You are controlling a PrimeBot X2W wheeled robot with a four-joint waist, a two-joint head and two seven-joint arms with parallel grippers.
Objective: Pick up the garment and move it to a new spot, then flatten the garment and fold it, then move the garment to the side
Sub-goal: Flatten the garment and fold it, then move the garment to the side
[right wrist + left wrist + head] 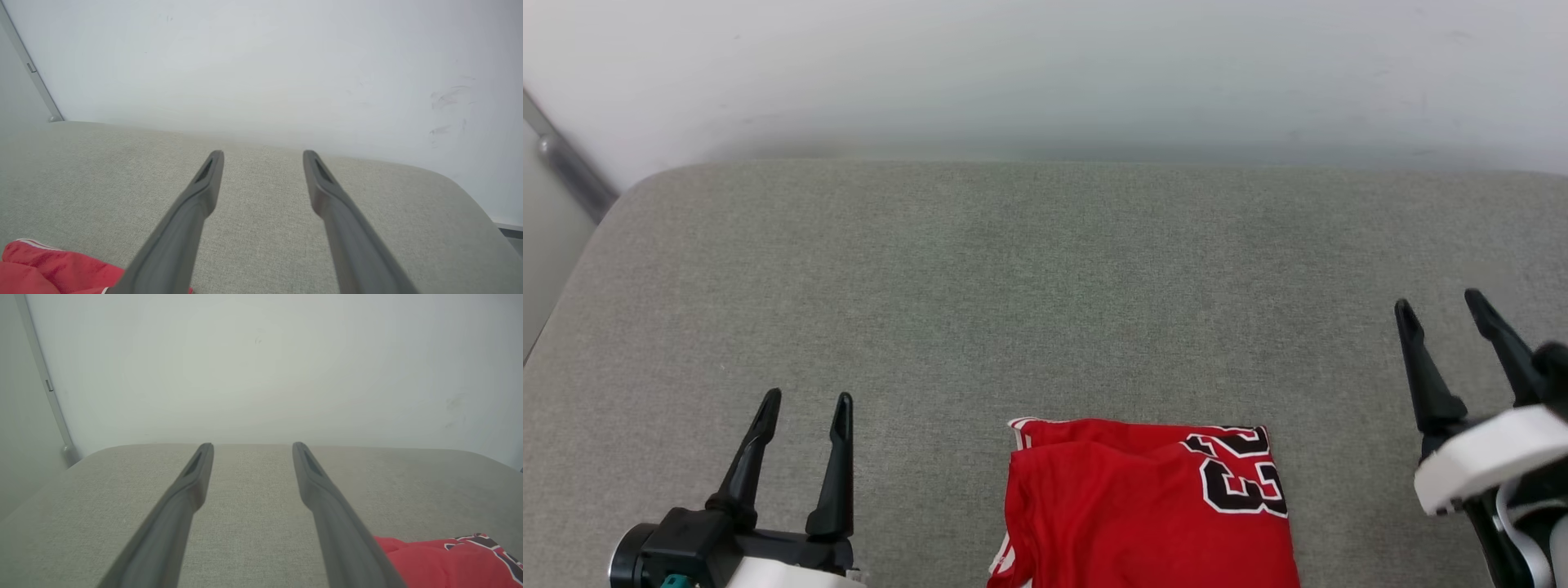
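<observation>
The red garment (1127,506) lies folded into a rough rectangle at the near middle of the grey cushion, its dark white-outlined number showing at the top right corner. Its lower part runs off the bottom of the head view. My left gripper (805,400) hovers open to the garment's left, nothing between its fingers. Off to the garment's right, my right gripper (1439,302) is open too and holds nothing. A red corner of the garment (445,559) shows at the lower right of the left wrist view, and another edge of the garment (53,269) at the lower left of the right wrist view.
The grey fabric cushion (1045,286) stretches wide behind the garment, with rounded far corners. A pale wall (1045,73) stands directly behind it. A metal rail (568,167) runs down the wall at the far left.
</observation>
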